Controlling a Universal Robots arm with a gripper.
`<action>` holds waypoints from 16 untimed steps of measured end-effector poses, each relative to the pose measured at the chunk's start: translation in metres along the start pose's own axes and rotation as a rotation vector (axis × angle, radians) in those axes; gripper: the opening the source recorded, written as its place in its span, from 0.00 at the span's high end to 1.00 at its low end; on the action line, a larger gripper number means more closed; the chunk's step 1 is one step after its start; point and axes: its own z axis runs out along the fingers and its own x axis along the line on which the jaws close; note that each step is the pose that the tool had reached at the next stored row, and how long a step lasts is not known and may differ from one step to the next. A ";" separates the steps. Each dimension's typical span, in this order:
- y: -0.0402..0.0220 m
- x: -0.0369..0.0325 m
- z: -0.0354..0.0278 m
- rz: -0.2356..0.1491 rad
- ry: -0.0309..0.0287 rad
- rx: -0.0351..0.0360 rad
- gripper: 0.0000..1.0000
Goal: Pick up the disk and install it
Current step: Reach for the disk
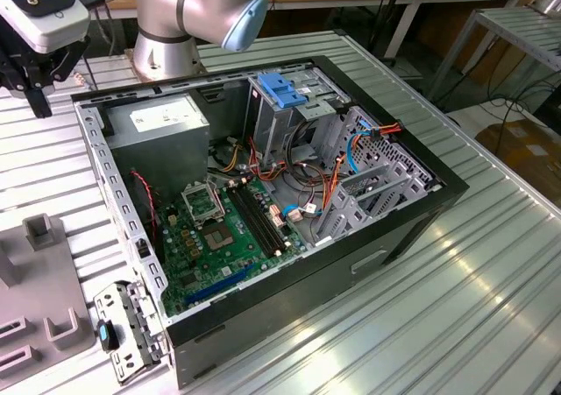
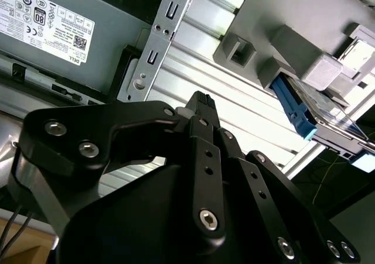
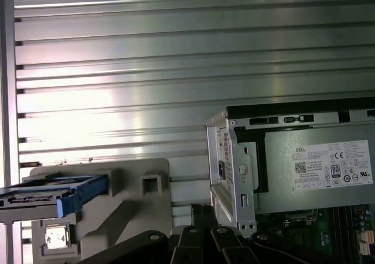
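Since the disk (image 3: 53, 195) sits in a grey holder (image 3: 123, 217), well apart from the hand (image 2: 202, 100) and off to one side of it, a crooked approach could knock the holder's posts or catch just the blue rail, and the disk might tip or slip. The case (image 3: 234, 153) stands near on the hand's other side and could be clipped. The hand holds nothing and touches nothing; it is closed.

The blue-railed silver disk (image 3: 41, 196) stands upright in the grey holder (image 3: 135, 217).
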 end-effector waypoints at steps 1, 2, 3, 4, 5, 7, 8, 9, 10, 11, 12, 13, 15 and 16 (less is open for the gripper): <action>0.0000 0.0011 0.0000 0.000 0.0000 0.0000 0.89; -0.0001 0.0026 -0.0001 0.000 0.0000 0.0000 0.89; -0.0002 0.0038 -0.0001 0.000 0.0000 -0.0001 0.89; -0.0002 0.0050 -0.0001 0.000 0.0000 -0.0001 0.89; -0.0003 0.0059 -0.0001 0.000 0.0000 0.0000 0.89; -0.0003 0.0074 -0.0002 0.000 0.0000 0.0000 0.89; -0.0004 0.0083 -0.0002 0.000 0.0000 -0.0001 0.89; -0.0004 0.0091 -0.0002 0.000 0.0000 0.0000 0.89; -0.0004 0.0097 -0.0002 0.000 -0.0001 -0.0001 0.89; -0.0004 0.0109 -0.0003 0.000 0.0000 0.0000 0.89; -0.0005 0.0118 -0.0003 0.000 0.0000 0.0000 0.89; -0.0004 0.0130 -0.0003 0.000 0.0000 0.0000 0.89; -0.0001 0.0151 -0.0004 0.000 0.0000 0.0000 0.89; 0.0000 0.0167 -0.0004 0.000 0.0000 0.0000 0.89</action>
